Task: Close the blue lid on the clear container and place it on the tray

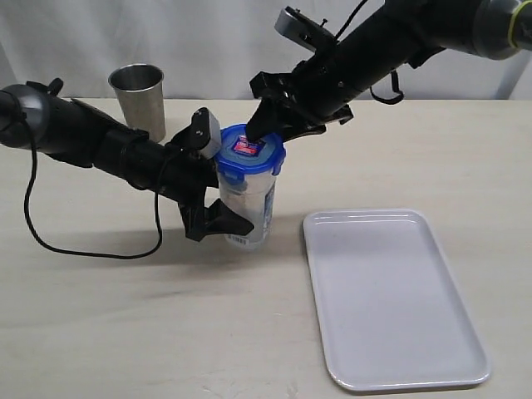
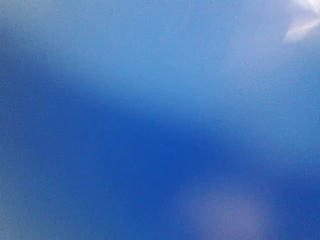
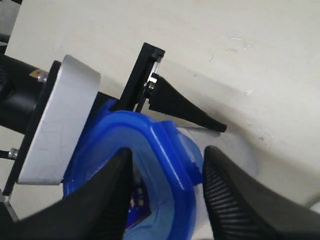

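One tall, narrow, clear plastic container (image 1: 253, 204) stands upright on the pale table (image 1: 116, 332), a little left of the middle. One bright-blue, rounded-square plastic lid (image 1: 249, 154) sits on its mouth, with a small red-and-blue sticker (image 1: 247, 147) on top. One flat white rectangular plastic tray (image 1: 391, 299) lies just to the right of the clear container, apart from it. One plain steel cup (image 1: 139, 96) stands further back, well apart from both. Two black arms reach in, each with one pair of fingers.

The left fingers (image 1: 226, 223) are clamped on the lower body of the clear container, one in front and the other hidden behind it. The right fingers (image 3: 107, 200) stand apart, astride one side of the blue lid; whether they press on it cannot be told.

The left wrist view gives only a blurred blue field, with no shape to make out. The front left finger covers part of the container's printed label, and the right arm hides the lid's far flaps. In the right wrist view the lid hides most of the container, and the left arm's grey camera block (image 3: 65, 120) crowds against the lid. One black cable (image 1: 83, 245) loops over the table below the left arm.
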Robot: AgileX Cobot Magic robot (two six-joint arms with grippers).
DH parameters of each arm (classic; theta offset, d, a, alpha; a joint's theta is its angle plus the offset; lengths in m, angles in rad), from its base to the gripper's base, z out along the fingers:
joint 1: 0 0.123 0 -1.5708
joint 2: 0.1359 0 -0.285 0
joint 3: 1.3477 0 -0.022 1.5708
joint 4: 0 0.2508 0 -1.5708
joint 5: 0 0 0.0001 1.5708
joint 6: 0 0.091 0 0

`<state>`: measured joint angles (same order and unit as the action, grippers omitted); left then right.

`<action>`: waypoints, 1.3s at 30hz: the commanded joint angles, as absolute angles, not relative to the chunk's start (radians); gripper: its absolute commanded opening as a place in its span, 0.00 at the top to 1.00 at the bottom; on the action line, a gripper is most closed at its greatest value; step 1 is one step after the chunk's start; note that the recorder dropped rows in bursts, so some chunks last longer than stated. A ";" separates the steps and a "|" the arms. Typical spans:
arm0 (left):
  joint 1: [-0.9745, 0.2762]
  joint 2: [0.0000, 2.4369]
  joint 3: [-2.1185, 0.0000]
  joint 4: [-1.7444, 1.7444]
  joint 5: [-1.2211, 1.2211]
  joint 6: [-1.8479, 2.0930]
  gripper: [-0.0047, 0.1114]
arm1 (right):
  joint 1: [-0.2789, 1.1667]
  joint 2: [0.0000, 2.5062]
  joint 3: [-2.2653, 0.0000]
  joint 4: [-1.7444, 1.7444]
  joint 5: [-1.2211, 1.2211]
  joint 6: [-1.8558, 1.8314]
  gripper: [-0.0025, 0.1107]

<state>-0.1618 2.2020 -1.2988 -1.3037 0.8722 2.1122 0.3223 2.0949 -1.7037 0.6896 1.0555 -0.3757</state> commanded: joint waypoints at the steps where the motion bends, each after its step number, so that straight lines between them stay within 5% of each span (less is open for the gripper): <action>1: -0.174 2.225 -1.286 -1.264 0.796 2.125 0.96 | 0.346 2.145 -1.702 0.387 1.221 -0.403 0.53; 11: -0.174 2.225 -1.286 -1.246 0.791 2.123 0.96 | 0.352 1.951 -1.872 0.490 1.221 -0.547 0.54; 17: -0.174 2.225 -1.286 -1.172 0.795 2.112 0.96 | 0.455 1.941 -1.805 0.435 1.221 -0.616 0.94; 23: -0.174 2.225 -1.286 -1.170 0.820 2.112 0.94 | 0.527 1.941 -1.726 0.226 1.172 -0.509 0.94; 26: -0.174 2.225 -1.286 -1.170 0.827 2.112 0.78 | 0.527 1.942 -1.714 0.223 1.149 -0.489 0.94; 29: -0.174 2.225 -1.286 -1.170 0.825 2.112 0.42 | 0.527 1.942 -1.714 0.225 1.145 -0.488 0.94; 31: -0.174 2.225 -1.286 -1.170 0.805 2.088 0.32 | 0.527 1.942 -1.714 0.225 1.145 -0.488 0.94; 39: -0.104 2.225 -1.286 -1.242 0.867 2.079 0.26 | 0.527 1.942 -1.714 0.223 1.145 -0.468 0.94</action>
<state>-0.1233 2.2316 -1.2873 -1.2004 0.8155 2.0683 0.5255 1.9335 -1.7234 0.2466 1.1417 -0.4740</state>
